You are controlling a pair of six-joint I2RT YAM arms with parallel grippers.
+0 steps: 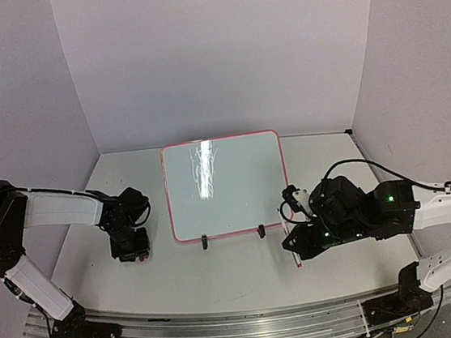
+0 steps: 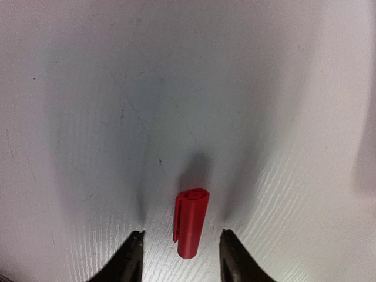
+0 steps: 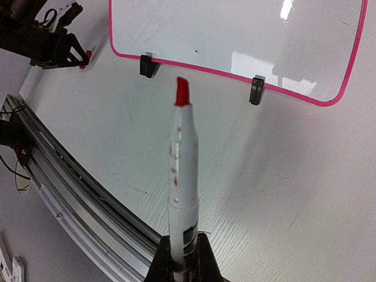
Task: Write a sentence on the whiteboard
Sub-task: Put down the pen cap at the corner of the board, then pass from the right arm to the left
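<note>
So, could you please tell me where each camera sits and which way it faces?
Top view: above and behind the arm bases, looking down on the table, whiteboard, left arm and right arm.
Left wrist: on the left arm, facing straight down at a red cap between the open fingertips of the left gripper.
Right wrist: on the right arm, looking along the marker clamped in the right gripper toward the whiteboard's near edge.
Shared: top and right wrist views both show whiteboard, marker and left gripper.
</note>
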